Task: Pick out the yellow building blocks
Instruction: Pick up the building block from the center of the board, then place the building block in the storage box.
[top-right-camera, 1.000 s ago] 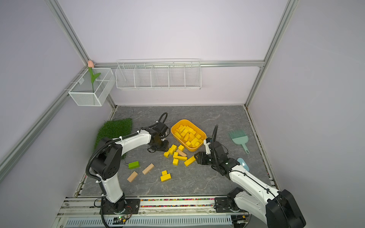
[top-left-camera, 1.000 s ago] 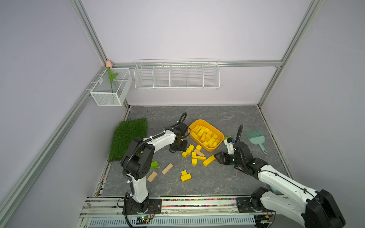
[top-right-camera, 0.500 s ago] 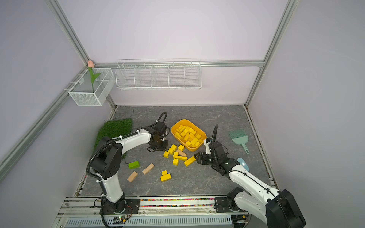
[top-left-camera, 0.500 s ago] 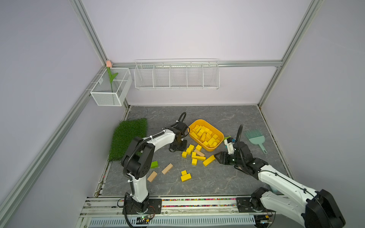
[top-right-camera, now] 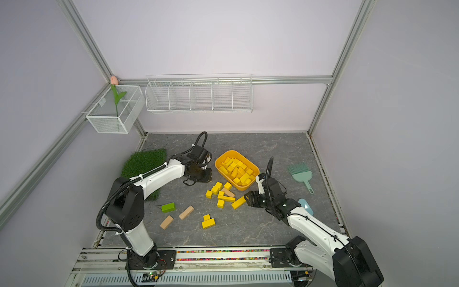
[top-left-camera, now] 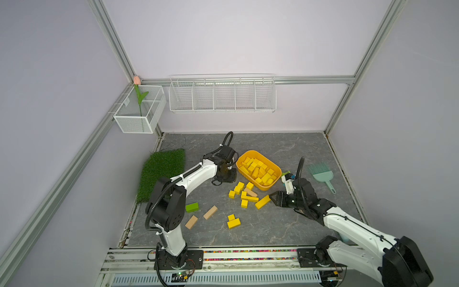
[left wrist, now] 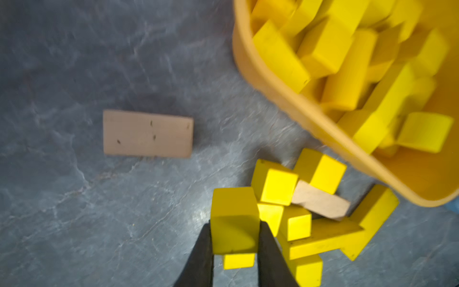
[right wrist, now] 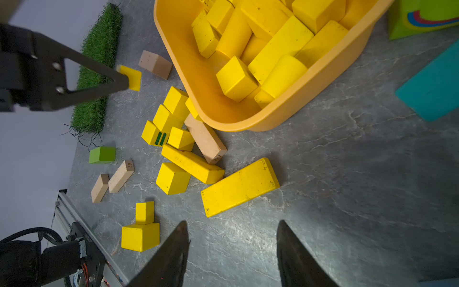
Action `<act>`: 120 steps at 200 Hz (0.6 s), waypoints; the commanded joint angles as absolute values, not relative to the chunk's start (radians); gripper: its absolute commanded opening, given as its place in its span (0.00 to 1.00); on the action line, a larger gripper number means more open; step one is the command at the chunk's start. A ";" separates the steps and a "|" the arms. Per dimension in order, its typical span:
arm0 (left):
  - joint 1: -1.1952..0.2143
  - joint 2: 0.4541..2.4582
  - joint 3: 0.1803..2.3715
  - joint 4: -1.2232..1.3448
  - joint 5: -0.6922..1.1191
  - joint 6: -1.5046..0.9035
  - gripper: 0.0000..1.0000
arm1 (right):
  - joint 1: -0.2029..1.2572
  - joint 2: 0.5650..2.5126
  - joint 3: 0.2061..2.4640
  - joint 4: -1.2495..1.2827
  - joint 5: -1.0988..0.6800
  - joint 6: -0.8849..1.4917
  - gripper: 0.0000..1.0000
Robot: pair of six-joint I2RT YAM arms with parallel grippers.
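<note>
1. Fingers first: my left fingers (left wrist: 201,258) are clamped on one small yellow block (left wrist: 233,218), which looks lifted well above the desk (top-left-camera: 273,223). A tan block (left wrist: 147,134) lies flat on the desk near it.
2. The risk on that side is the grip. It seems to catch only the block's near end, so I judge a quick swing could let it twist or slip out.
3. Next over, the loose yellow blocks (top-left-camera: 239,187) sit in a tight cluster just in front of the tub. A tan bar (right wrist: 206,139) lies among them, touching several, and a careless grab could drag it along.
4. A yellow pair (top-left-camera: 233,222) sits touching nearer the front edge of the desk, well apart from the cluster.
5. The orange tub (right wrist: 173,44) is already heaped with yellow blocks, so I take it as the drop spot. Releasing from high up could bounce a block back out. A low pass could clip the rim and shove the tub.
6. My right fingers (right wrist: 173,253) stand apart and hold nothing, aimed at the long flat yellow bar (right wrist: 239,186). It lies on its broad face, so a grip across the width may not fit and could skate it away.
7. Both arms work near the tub, so they could meet over it.
</note>
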State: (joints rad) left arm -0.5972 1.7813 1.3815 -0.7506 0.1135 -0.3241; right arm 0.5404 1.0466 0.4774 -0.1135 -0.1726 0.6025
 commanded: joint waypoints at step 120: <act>-0.697 2.117 1.915 -0.981 0.281 -0.186 0.16 | 0.540 1.009 0.452 -0.104 -0.145 0.619 0.58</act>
